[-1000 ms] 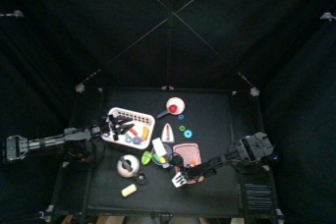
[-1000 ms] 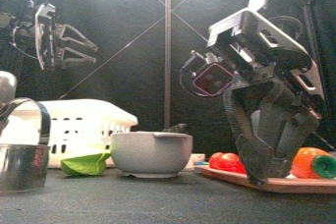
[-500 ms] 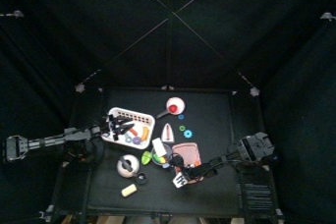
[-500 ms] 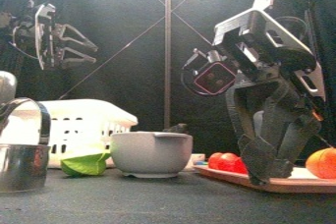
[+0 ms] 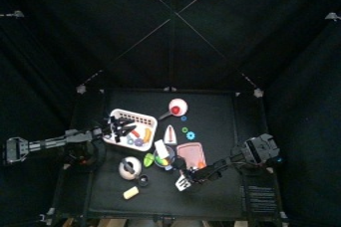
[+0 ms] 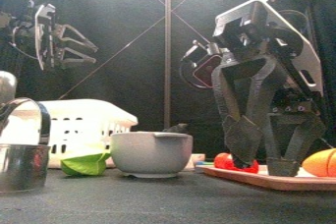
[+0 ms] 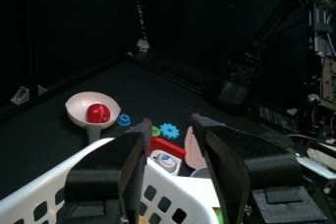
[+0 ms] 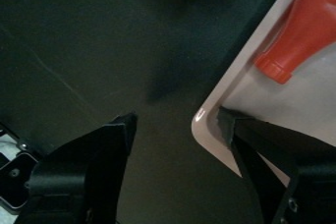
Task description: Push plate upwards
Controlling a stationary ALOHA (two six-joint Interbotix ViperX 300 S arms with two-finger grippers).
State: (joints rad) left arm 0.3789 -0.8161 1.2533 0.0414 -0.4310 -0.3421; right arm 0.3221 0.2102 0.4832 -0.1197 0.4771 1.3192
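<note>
2 black arms work over a small black table (image 5: 220,121) penned in by black curtains, with thin poles crossing overhead. The table is crowded: a white perforated basket (image 6: 73,122) stands at the left, a grey bowl (image 6: 151,152) sits in the middle with a green wedge (image 6: 83,163) beside it, and a metal cup (image 6: 23,162) is at the near left edge. The plate (image 6: 262,176) lies flat at the table's front right, carrying red and orange pieces, probably toy food. The right gripper (image 6: 266,164) hangs straight down at the plate's near-side edge, its jaws spread wide; in the right wrist view the pale plate rim (image 8: 226,105) sits between them, and I cannot tell whether either jaw touches it. The left gripper (image 7: 168,147) hovers above the basket with its jaws apart, holding nothing.
</note>
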